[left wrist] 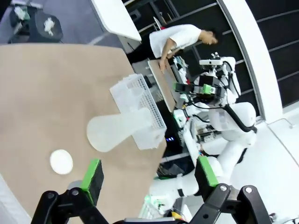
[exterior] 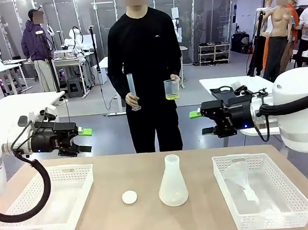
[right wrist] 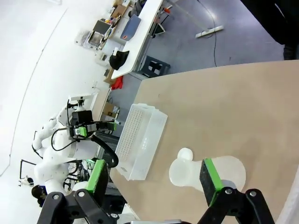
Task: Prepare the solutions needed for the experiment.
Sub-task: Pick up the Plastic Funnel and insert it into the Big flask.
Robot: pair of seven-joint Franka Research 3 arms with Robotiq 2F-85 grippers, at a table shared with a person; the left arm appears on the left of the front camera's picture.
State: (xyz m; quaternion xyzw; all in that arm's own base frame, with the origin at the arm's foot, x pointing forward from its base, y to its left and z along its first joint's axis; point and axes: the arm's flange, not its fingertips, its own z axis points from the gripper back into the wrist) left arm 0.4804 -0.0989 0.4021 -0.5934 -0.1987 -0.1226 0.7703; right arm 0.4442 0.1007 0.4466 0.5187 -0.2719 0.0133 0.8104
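Observation:
The solution (exterior: 172, 96) is a shallow yellow-green layer in a clear beaker (exterior: 171, 88) that the person across the table holds in one hand. Their other hand holds a tall graduated cylinder (exterior: 132, 92). A frosted conical flask (exterior: 172, 181) (left wrist: 114, 130) (right wrist: 229, 170) stands upright mid-table, with a small white cap (exterior: 129, 197) (left wrist: 61, 161) to its left. My left gripper (exterior: 85, 140) (left wrist: 149, 172) hovers open above the table's left side. My right gripper (exterior: 199, 122) (right wrist: 153, 179) hovers open on the right. Both point inward and hold nothing.
A white mesh basket (exterior: 48, 200) (right wrist: 140, 140) sits at the front left. Another basket (exterior: 262, 197) (left wrist: 140, 109) at the front right holds clear plastic pieces. Bare tabletop lies around the flask and cap.

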